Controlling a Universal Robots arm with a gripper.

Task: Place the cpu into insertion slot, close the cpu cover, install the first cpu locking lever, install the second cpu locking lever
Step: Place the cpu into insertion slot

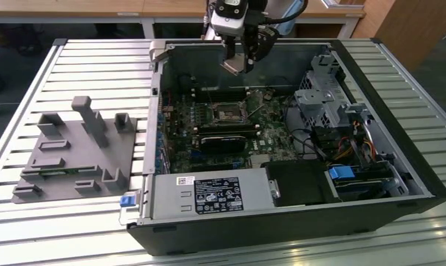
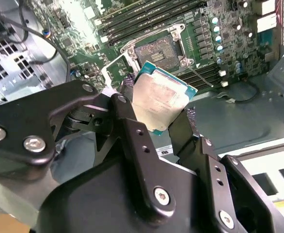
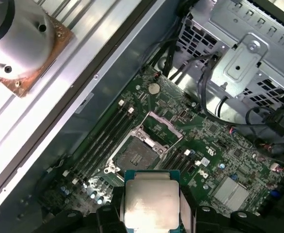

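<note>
Clamping cpu (image 2: 162, 99) edges, clear above insertion slot (image 2: 160, 51)

cpu (image 3: 151, 201): one edge cut off at the first wrist view's border, two sides covered by the gripper (image 3: 151, 209).
cpu cover (image 2: 114, 61): partly behind the cpu in the second wrist view.

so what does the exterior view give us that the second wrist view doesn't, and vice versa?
Exterior view adds: the whole open case on the slatted table, the grey fixture at the exterior view's left, and the labelled power supply.
Second wrist view adds: the cpu top up close, fingers on two opposite sides, and the cover lifted open beside the slot.
Both: gripper holding the cpu above the board, slot empty.
</note>
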